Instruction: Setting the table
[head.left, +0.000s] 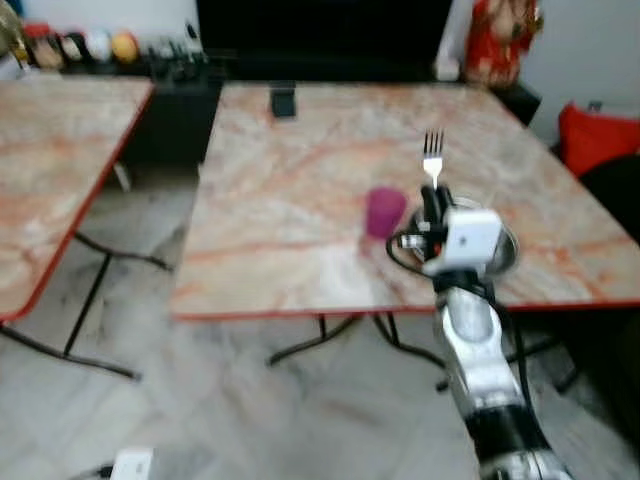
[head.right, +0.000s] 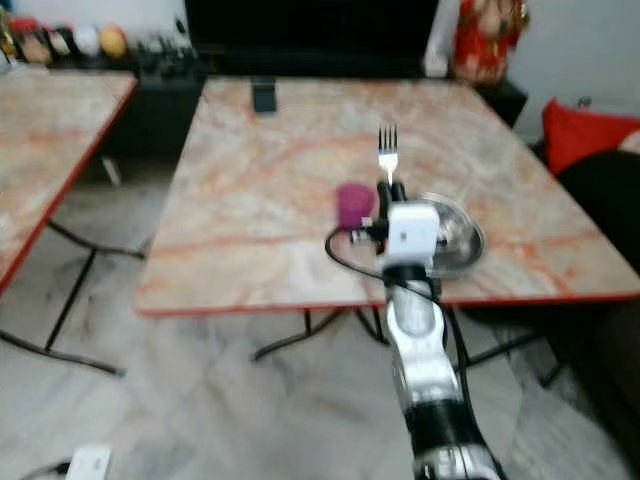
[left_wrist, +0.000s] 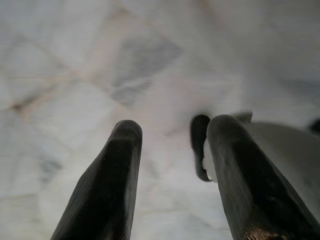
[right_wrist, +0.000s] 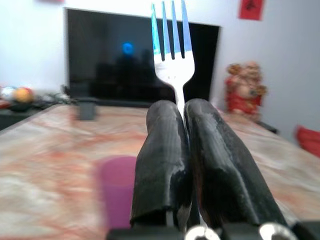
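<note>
We see the silver metal fork (right_wrist: 172, 37) pointing tines-forward, tilted slightly up, clamped in our right tool (right_wrist: 181, 150), above the near edge of the marble-patterned, red-rimmed desk (head.left: 300, 190). Just left of the tool stands a magenta plastic cup (head.left: 385, 211), contents indiscernible; under the tool lies a round silver plate (head.right: 462, 240). Descending carelessly could topple the cup. Our left tool (left_wrist: 170, 180) hangs open over pale floor.

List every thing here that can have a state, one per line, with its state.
Fork: nearly level, tines forward and tilted slightly up, held above the table.
Right end effector: shut on the fork's handle.
Left end effector: open, holding nothing, over the marble floor.
Purple cup: upright on the table.
Silver plate: lying flat beside the cup.
Television: off, screen dark.
</note>
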